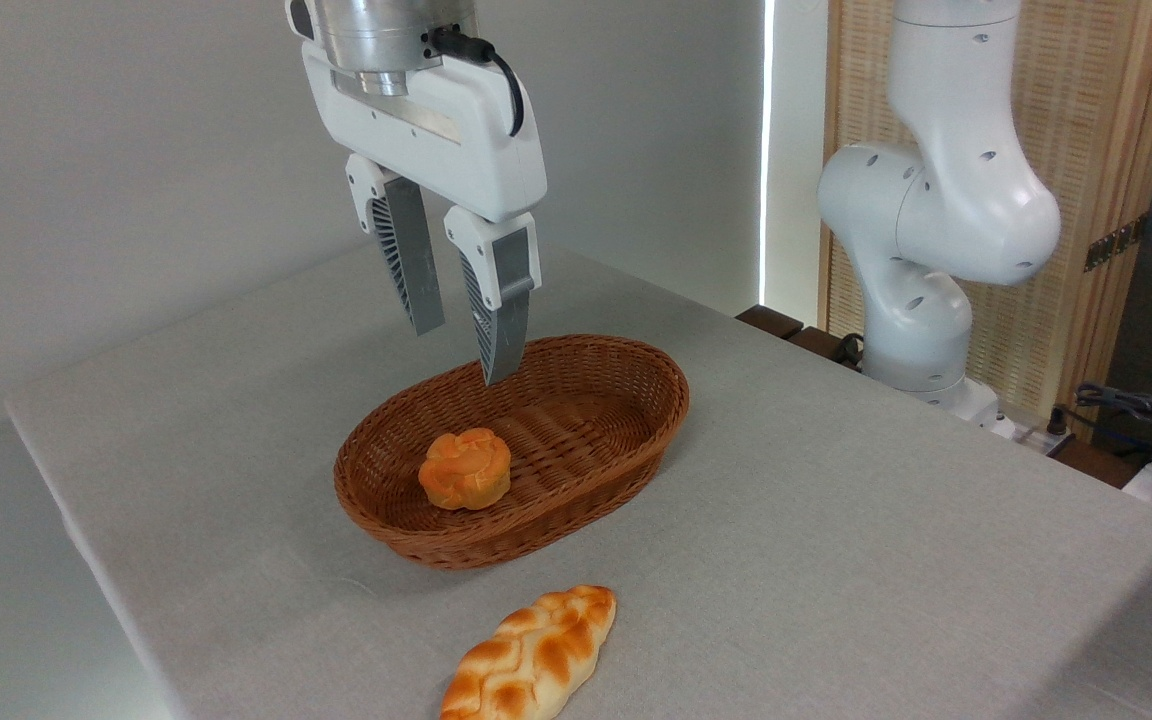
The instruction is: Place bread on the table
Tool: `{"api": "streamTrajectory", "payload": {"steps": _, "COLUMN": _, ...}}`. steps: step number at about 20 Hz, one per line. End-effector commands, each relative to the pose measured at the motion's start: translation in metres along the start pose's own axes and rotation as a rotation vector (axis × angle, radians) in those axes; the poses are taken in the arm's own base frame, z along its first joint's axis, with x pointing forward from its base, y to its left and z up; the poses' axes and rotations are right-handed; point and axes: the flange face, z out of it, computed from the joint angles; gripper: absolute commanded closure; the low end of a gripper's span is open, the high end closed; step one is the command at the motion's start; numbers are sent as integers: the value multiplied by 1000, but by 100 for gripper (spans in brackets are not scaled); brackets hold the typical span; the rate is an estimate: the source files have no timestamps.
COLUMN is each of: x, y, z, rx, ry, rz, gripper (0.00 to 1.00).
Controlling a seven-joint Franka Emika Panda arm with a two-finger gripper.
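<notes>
While the white two-finger gripper [461, 350] hangs in the air above the far rim of the oval brown wicker basket [636, 375], its grey ribbed fingers [503, 300] stand spread apart, gripping nothing. Small round orange-golden bun with a knotted top [465, 468] sits inside the basket, toward its near-left end, below the fingertips and clear of them. Basket rests on the large table under light grey cloth [836, 520]. Long braided golden-and-white loaf [533, 656] lies on the cloth in front of the basket, near the table's front edge, not touching the wicker. White robot arm base [921, 220] stands beyond the table's right side.
</notes>
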Motion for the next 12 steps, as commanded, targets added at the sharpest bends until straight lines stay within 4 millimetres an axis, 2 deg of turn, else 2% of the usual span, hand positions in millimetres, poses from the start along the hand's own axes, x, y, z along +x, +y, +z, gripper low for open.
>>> {"api": "streamTrajectory", "payload": {"steps": 1, "x": 2, "y": -3, "z": -1, "rx": -2, "ry": 6, "rz": -10, "gripper": 0}}
{"api": "streamTrajectory", "payload": {"steps": 8, "x": 1, "y": -3, "z": 0, "rx": -4, "ry": 4, "rz": -14, "gripper": 0}}
{"api": "streamTrajectory", "payload": {"steps": 12, "x": 2, "y": 5, "z": 4, "rx": -13, "ry": -6, "rz": 3, "gripper": 0}}
